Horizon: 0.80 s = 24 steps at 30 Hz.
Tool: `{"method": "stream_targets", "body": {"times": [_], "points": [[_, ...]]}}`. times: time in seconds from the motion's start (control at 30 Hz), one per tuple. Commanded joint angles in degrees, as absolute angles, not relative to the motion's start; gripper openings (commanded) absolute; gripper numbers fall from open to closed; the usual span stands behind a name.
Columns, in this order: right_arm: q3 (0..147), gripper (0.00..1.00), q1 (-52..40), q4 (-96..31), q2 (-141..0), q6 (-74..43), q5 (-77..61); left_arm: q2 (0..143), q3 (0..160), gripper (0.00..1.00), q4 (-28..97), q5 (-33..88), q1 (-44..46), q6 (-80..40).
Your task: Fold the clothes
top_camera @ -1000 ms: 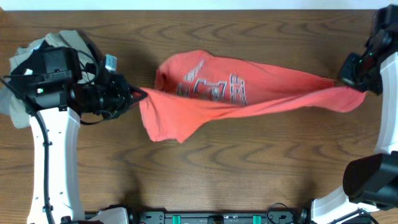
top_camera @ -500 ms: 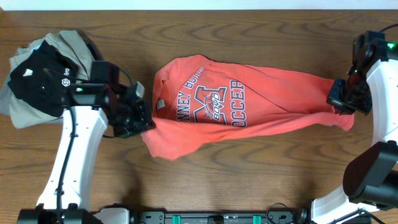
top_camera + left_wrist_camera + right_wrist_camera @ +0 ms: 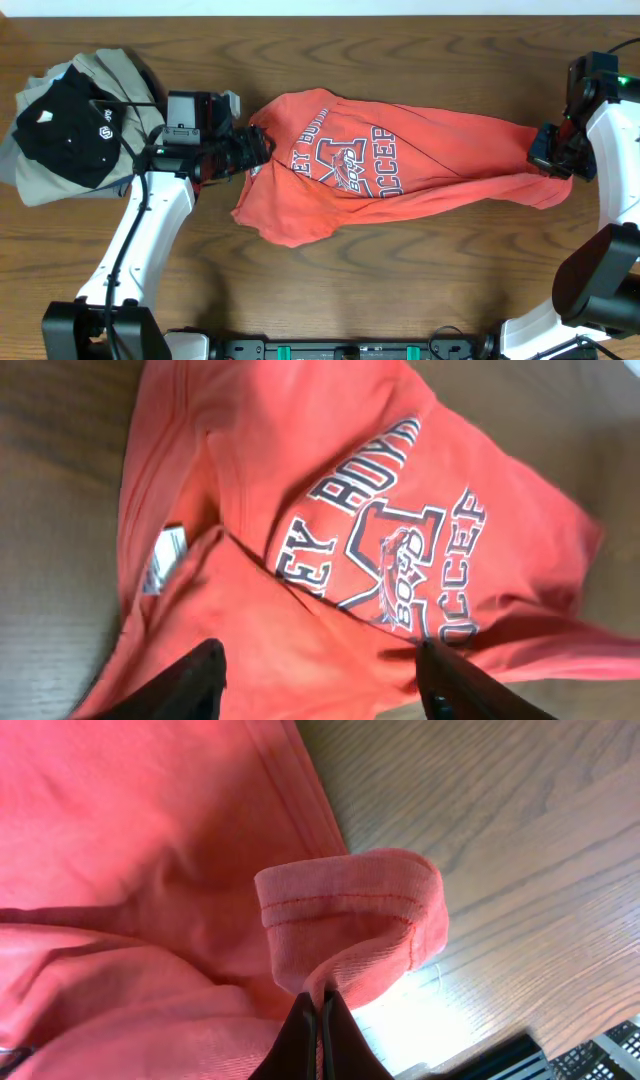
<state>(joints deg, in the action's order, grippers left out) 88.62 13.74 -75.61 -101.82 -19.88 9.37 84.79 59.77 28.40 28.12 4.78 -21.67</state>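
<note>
A coral-red T-shirt [image 3: 440,150] with printed lettering lies stretched across the middle of the table, chest print facing up. My left gripper [image 3: 258,150] hovers at its collar end, open, with nothing between its fingers. In the left wrist view the two dark fingers [image 3: 205,675] stand wide apart above the shirt [image 3: 300,460], and a white neck label [image 3: 165,550] shows. My right gripper [image 3: 548,160] is at the shirt's right end. In the right wrist view it [image 3: 322,1010] is shut on a folded hem of the shirt [image 3: 350,900].
A pile of other clothes sits at the far left: a black garment [image 3: 65,130] on top of a beige one [image 3: 110,70]. Bare wooden table [image 3: 400,280] runs along the front. Both arm bases stand at the lower corners.
My left gripper has let go of the shirt's left edge, opened, and moved down and right to the collar. The shirt's left side has dropped onto the table. The right gripper has moved down.
</note>
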Motion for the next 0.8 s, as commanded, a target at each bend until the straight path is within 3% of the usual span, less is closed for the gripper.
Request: {"method": "stream_targets", "body": {"times": [0.0,0.23,0.5,0.63,0.77], "points": [[88.4,0.01,14.0,-75.7,-101.6,-19.2,10.5,86.8,60.2,0.64,31.5,27.7,4.8,-25.4],[88.4,0.01,14.0,-75.8,-101.6,-19.2,10.0,90.9,60.2,0.64,37.5,21.4,4.9,-22.1],[88.4,0.01,14.0,-76.1,-101.6,-19.2,10.0,98.2,60.2,0.63,30.1,20.9,4.9,-20.6],[88.4,0.01,14.0,-76.0,-101.6,-19.2,10.0,101.6,60.2,0.58,27.8,20.9,5.5,-20.6],[88.4,0.01,14.0,-76.0,-101.6,-19.2,10.0,103.2,60.2,0.44,27.9,20.9,7.0,-20.6]]}}
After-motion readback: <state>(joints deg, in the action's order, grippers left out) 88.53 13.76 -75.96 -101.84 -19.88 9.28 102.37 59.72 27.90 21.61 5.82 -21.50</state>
